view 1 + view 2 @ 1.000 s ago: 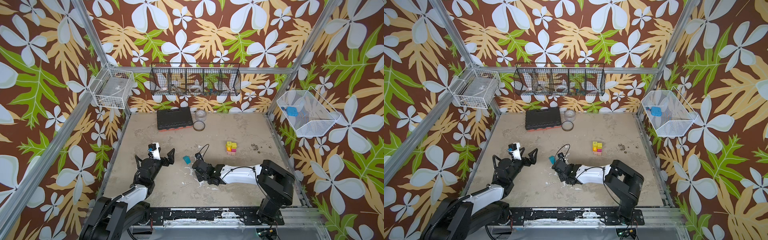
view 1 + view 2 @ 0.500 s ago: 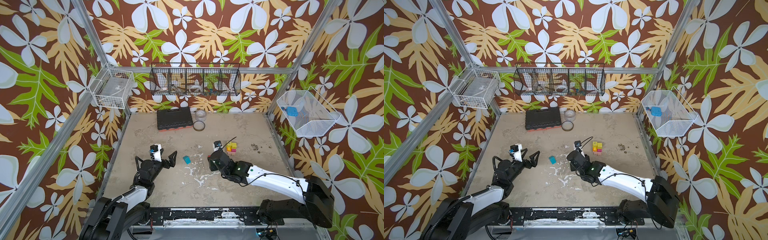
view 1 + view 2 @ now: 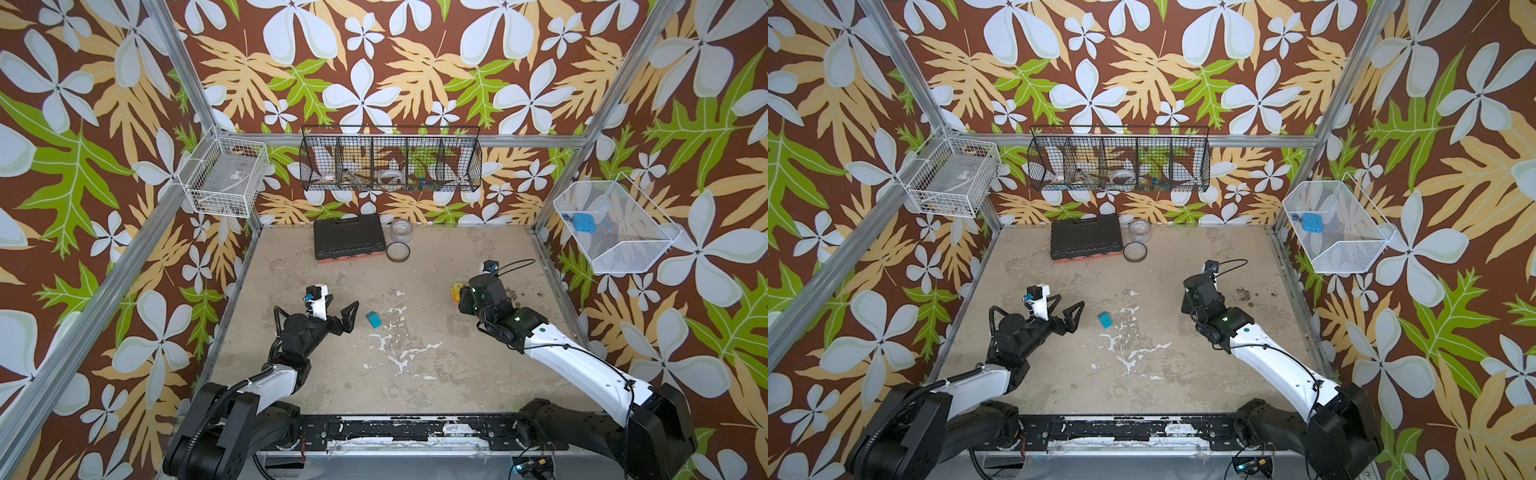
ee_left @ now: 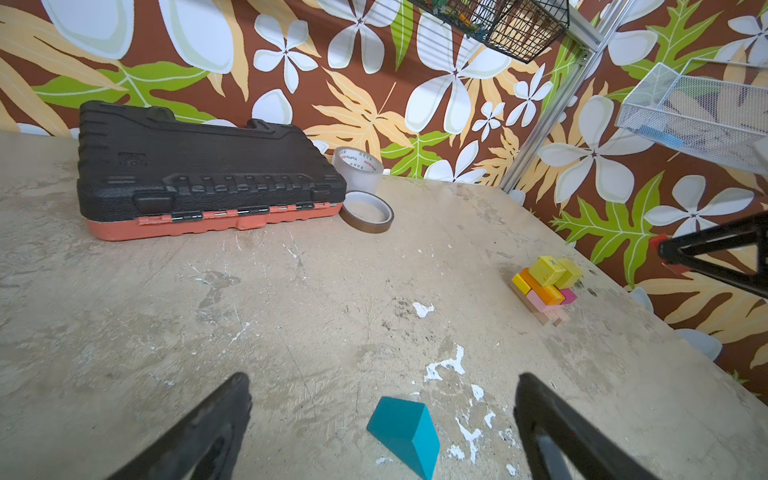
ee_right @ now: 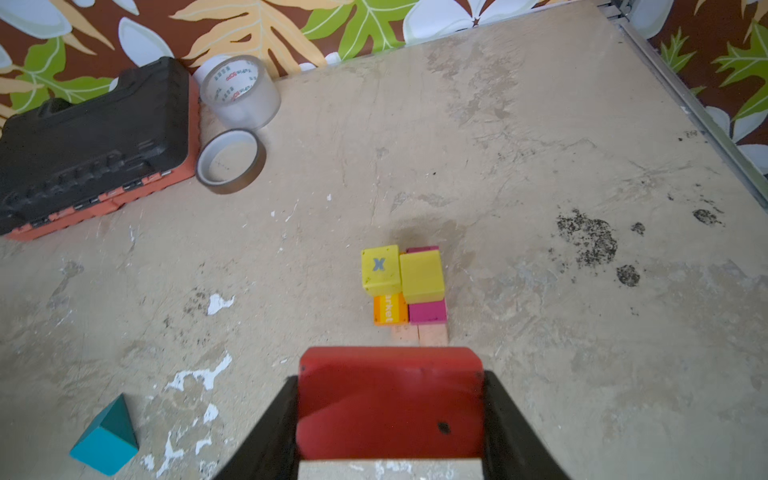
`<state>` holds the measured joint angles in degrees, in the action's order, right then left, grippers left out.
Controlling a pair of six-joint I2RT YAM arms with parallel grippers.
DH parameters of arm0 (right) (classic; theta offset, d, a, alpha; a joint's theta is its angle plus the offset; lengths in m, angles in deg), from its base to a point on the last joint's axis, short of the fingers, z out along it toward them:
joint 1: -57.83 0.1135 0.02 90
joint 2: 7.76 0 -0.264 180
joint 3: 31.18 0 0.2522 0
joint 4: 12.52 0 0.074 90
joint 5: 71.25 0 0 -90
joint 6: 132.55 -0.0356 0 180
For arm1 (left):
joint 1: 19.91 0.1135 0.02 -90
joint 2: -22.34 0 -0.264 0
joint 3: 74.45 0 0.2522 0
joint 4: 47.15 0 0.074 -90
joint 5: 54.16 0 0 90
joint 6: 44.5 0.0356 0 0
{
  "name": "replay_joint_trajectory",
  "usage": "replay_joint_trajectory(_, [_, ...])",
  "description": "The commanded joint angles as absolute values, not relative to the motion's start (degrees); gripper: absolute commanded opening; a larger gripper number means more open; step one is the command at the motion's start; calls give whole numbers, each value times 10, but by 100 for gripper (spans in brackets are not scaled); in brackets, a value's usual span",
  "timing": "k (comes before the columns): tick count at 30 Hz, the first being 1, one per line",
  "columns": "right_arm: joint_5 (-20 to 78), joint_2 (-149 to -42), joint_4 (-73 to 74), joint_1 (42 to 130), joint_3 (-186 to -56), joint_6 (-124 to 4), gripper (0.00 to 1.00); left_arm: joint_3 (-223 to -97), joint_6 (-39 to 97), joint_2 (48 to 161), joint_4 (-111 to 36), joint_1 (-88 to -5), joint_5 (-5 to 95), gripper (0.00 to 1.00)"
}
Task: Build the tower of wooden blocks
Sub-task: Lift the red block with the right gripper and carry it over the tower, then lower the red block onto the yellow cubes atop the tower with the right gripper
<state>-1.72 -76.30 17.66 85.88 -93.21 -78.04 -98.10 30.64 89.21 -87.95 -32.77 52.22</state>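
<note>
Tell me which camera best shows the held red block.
Right wrist view: the red block sits close-up, clamped in the right gripper. Left wrist view catches only a red sliver; both top views hide it.

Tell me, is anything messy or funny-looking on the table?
Yes. The teal wedge lies alone, far from the block stack. The table has chipped white patches and dark specks.
</note>
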Motion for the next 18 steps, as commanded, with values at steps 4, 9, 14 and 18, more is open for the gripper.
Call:
replay_joint_trajectory(4, [21,-791,192,802,-965,-765,20,-982,298,894,-898,-316,544,100])
replay_joint_trajectory(9, [37,-799,183,786,-960,-762,20,-989,266,922,-917,-280,585,100])
replay_joint_trajectory(14, [24,-801,184,785,-955,-761,18,-982,261,922,-930,-272,588,100])
replay_joint_trajectory(18, [12,-805,192,785,-962,-759,18,-979,262,917,-929,-272,581,100])
